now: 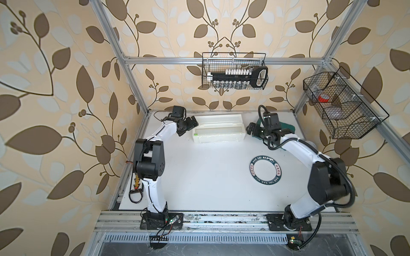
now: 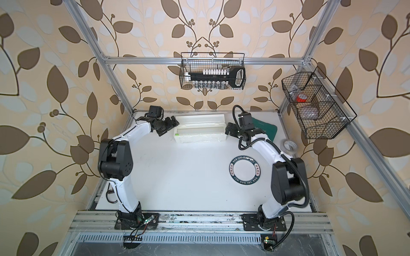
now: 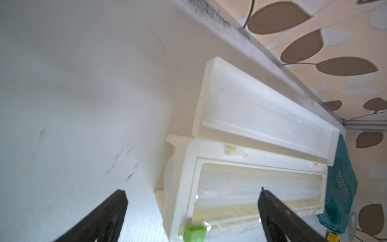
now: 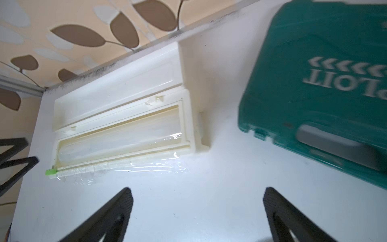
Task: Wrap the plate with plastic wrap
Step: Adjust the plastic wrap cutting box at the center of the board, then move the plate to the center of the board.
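The plate (image 1: 251, 169) (image 2: 231, 169), white with a dark lettered rim, lies flat on the right half of the table, bare and apart from both arms. At the back stands the white dispenser box (image 1: 218, 133) (image 2: 199, 133) with its lid folded back. A crinkly edge of plastic wrap (image 4: 146, 165) (image 3: 209, 211) hangs over its front lip beside a green tab (image 4: 50, 172) (image 3: 193, 232). My left gripper (image 1: 188, 127) (image 3: 191, 192) is open at the box's left end, over the tab corner. My right gripper (image 1: 249, 128) (image 4: 198, 190) is open off the box's right end, holding nothing.
A green tool case (image 1: 286, 127) (image 4: 324, 83) lies behind my right wrist in the back right corner. A clear tape roll (image 2: 289, 146) sits at the table's right edge. Wire baskets hang on the back rail (image 1: 234, 71) and the right rail (image 1: 341, 104).
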